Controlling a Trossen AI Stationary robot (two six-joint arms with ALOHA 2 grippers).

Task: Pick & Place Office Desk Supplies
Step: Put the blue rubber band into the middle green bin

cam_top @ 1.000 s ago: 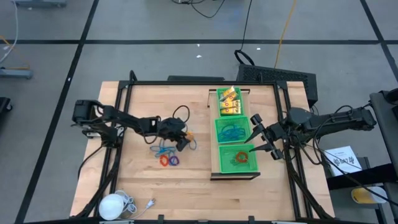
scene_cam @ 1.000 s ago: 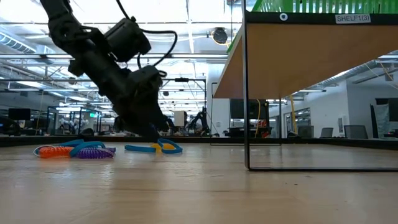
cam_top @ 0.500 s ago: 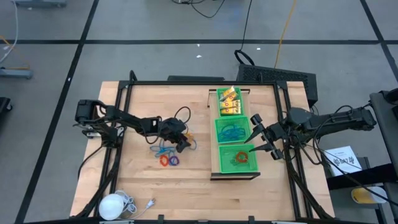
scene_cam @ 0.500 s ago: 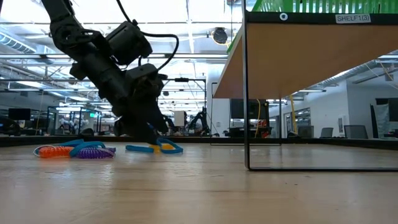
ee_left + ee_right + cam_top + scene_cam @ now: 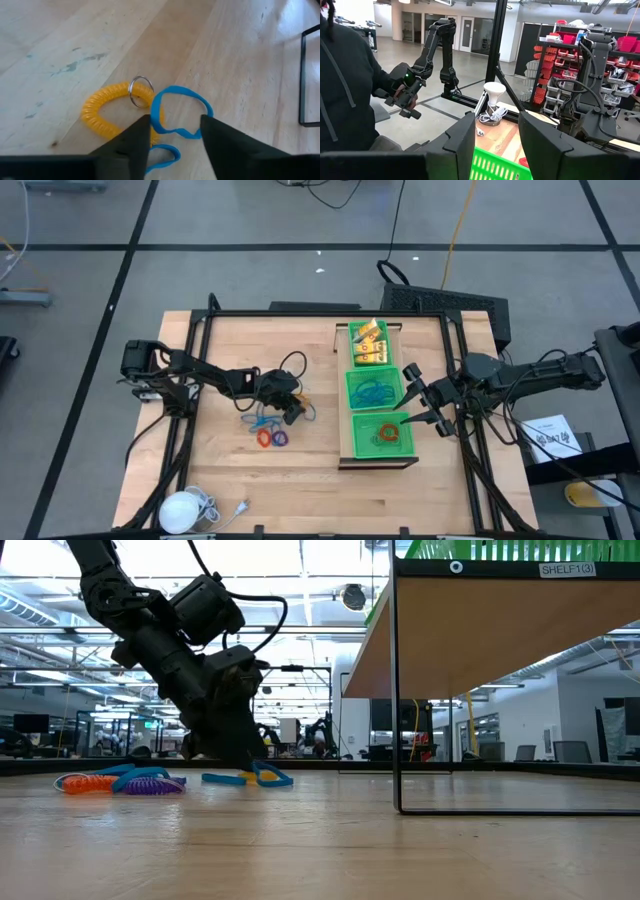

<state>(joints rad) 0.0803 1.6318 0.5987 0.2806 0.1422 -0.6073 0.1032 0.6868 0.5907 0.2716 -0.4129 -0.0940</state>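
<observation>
Two fingers of left gripper point(image 5: 172, 137) parted, straddling blue ring point(image 5: 176, 111) beside yellow coil point(image 5: 107, 107), centre frame. Right gripper point(image 5: 418, 401) open over green tray point(image 5: 357, 420), right of centre.

Matt pale wood table point(image 5: 70, 45); glossy yellow plastic coil point(image 5: 102, 112) with shiny metal ring point(image 5: 141, 91).

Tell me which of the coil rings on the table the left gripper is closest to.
The yellow coil ring, the one carrying a small metal key ring. It lies right at the left gripper, beside a blue band; the orange coil and purple coil lie farther off.
</observation>
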